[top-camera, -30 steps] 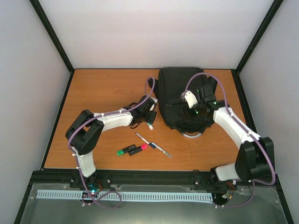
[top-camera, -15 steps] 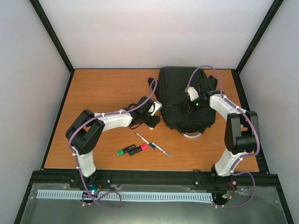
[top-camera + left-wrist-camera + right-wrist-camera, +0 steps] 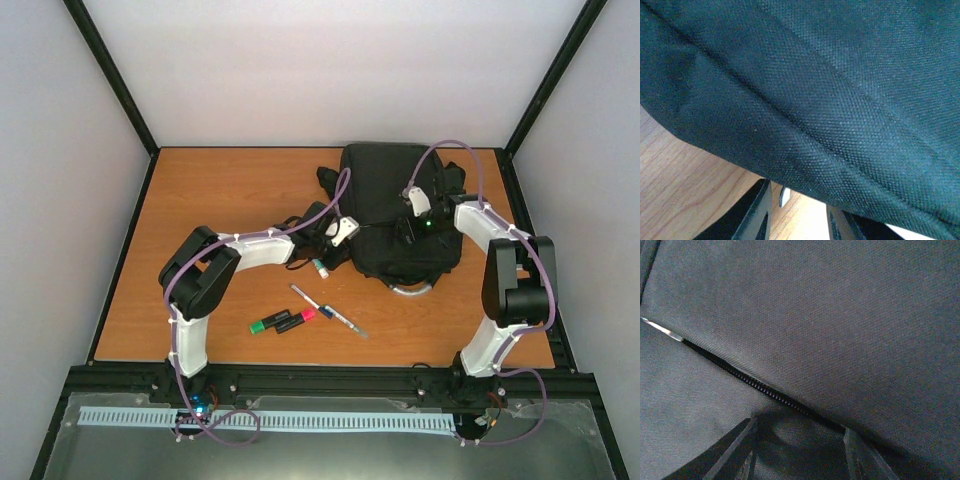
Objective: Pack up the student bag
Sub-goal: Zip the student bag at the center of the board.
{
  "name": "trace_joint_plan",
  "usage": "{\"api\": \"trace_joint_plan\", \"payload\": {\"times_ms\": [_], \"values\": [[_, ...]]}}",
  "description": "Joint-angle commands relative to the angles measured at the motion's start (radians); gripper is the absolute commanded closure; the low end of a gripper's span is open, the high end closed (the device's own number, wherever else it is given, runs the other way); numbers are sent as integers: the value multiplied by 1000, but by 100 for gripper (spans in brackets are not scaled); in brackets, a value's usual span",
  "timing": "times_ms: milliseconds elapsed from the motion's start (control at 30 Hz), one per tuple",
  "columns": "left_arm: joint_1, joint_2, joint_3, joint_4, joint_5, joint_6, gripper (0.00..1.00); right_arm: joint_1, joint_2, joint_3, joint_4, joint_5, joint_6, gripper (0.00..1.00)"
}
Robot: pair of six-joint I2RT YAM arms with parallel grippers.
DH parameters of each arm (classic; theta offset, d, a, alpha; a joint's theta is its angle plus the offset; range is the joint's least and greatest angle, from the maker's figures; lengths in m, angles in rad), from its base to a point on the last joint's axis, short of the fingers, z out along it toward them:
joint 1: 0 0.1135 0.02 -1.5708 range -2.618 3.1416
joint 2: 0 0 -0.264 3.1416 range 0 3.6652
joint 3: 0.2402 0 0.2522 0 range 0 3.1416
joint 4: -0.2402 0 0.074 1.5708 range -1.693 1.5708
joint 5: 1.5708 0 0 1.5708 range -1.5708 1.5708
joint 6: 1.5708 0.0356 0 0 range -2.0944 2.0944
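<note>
My left pincer [image 3: 798, 212] stands half apart at the left hem of the student bag [image 3: 392, 200]; whether it grips, I cannot tell. My right pincer [image 3: 799, 447] straddles the zip, equally unclear. The bag lies by the far right corner of the wooden bench [image 3: 220, 190], with grey walls around. Both arms bend inward. Only the overhead view shows the markers [image 3: 297, 319] near the front edge.

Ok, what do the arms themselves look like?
Both the left arm and right arm have white shells between bulky black joints, each trailed by a looping purple cable. A green light glows at the right wrist. The fingers are black.
</note>
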Motion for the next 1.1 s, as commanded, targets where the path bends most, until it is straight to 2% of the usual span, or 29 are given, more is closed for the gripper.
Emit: {"api": "trace_joint_plan", "payload": {"times_ms": [0,300,533,800,1067], "values": [[6,-9,13,32,13,43,70,-27,32,-23,-20,21,7,50],[7,-7,-3,29,-26,23,99,-32,52,-23,-31,-11,2,52],[-9,-64,-37,-54,-31,26,99,-32,62,-22,-35,-10,10,54],[-134,-89,-59,-121,-80,39,99,-32,68,-20,-39,-16,14,54],[-231,-78,-32,-107,-40,13,99,-32,71,-19,-44,-21,13,55]]}}
